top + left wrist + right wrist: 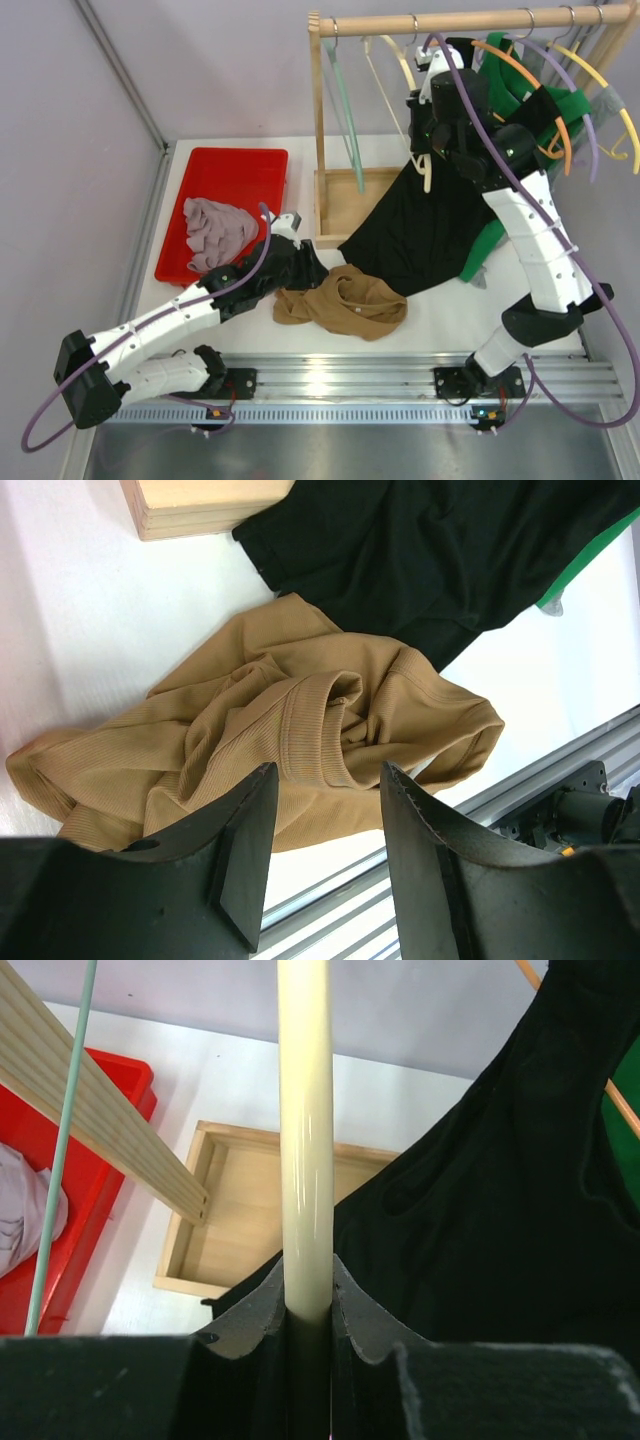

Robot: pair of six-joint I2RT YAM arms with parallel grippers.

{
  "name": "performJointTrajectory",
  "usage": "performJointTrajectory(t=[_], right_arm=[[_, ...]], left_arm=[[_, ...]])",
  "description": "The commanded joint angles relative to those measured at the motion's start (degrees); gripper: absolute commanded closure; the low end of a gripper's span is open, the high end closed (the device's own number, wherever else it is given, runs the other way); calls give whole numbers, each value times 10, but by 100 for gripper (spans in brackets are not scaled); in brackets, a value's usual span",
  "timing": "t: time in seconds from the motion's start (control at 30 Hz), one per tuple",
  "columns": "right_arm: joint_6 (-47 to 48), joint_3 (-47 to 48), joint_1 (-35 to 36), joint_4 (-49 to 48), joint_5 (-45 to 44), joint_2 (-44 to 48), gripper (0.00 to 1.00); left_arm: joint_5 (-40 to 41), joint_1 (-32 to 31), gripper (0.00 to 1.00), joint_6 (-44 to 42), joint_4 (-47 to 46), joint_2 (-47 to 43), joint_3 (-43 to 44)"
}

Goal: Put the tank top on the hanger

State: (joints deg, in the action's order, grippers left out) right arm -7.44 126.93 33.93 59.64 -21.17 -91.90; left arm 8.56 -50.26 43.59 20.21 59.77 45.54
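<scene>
The tan-brown tank top [340,302] lies crumpled on the white table near the front edge. It takes up the middle and lower left of the left wrist view [300,725]. My left gripper [308,272] is open and empty just above the tank top's left part; in its own view [325,772] the fingers straddle the fabric's near edge without touching it. My right gripper [425,125] is up at the wooden rack, shut on the cream-white hanger [404,62], whose smooth bar [305,1110] runs up from between the jaws of that gripper [307,1272].
A large black garment [430,225] drapes from the rack down to the table beside the tank top. The wooden rack [460,20] holds pale green [350,110], orange [555,120] and other hangers. Its box base [340,205] stands behind. A red tray [235,165] holds a mauve-grey cloth [218,230].
</scene>
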Motion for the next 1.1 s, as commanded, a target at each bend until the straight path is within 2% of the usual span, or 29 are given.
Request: performJointTrajectory(t=[0.0,0.03,0.37,0.7,1.07], right_arm=[[13,33,-6,0,-19,-3,97],[16,36,-6,0,-23,-4,100],[40,36,-6,-56,-63,11,100],[30,3,-7,-75,-20,32,100],[41,-1,-8,-118,-34,49,100]], left_arm=[[3,3,50,4,-19,-4,0],[3,3,50,4,-18,-4,-1],[2,3,52,9,-21,-5,-4],[6,2,53,10,-13,-15,-9],[7,3,55,9,-11,-16,-7]])
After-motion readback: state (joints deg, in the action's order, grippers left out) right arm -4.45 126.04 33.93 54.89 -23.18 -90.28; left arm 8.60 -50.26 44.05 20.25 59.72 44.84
